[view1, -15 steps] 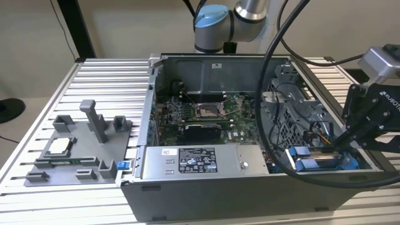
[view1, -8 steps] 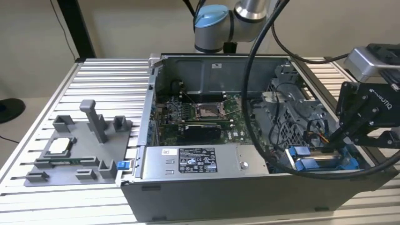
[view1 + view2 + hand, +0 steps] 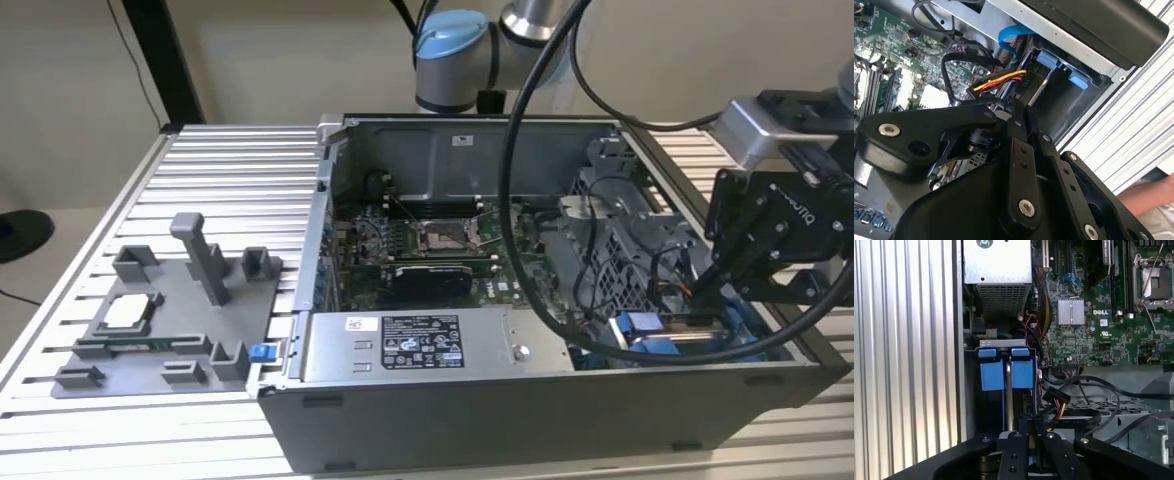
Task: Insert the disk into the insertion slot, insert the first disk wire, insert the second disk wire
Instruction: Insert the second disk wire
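Observation:
The disk stands edge-on in the insertion slot at the case's front corner, clipped in its blue carrier; the carrier also shows in the exterior view and in the second wrist view. My gripper hangs just above the disk's inner end, its fingers drawn together with nothing visible between them. It is also in the exterior view. A black connector on yellow, red and black wires lies loose right beside the gripper tip. In the second wrist view these wires run next to a flat blue cable.
The open computer case lies on a ribbed aluminium table. A grey power-supply box sits beside the slot, with the motherboard behind it. A grey fixture stands at the exterior view's left. A person's hand rests outside the case.

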Tool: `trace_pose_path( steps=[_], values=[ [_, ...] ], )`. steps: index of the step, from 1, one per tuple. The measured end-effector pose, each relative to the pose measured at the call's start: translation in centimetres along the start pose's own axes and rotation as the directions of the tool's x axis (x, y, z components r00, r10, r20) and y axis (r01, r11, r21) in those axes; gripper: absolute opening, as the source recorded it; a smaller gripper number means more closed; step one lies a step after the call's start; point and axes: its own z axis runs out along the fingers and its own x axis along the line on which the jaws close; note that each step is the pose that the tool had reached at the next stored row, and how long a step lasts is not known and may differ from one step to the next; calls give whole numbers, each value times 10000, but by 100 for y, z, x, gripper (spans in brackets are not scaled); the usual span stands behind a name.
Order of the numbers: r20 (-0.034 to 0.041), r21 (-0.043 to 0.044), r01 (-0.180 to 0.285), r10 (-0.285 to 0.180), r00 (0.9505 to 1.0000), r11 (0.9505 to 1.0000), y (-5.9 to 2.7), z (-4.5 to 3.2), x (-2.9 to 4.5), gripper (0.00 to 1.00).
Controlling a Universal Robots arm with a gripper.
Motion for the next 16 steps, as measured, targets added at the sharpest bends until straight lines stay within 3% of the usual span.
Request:
trace_pose_path(
  steps=[16],
  values=[
    [1,3,1,-1,10000,10000,-2,64,-23,0]
  ],
)
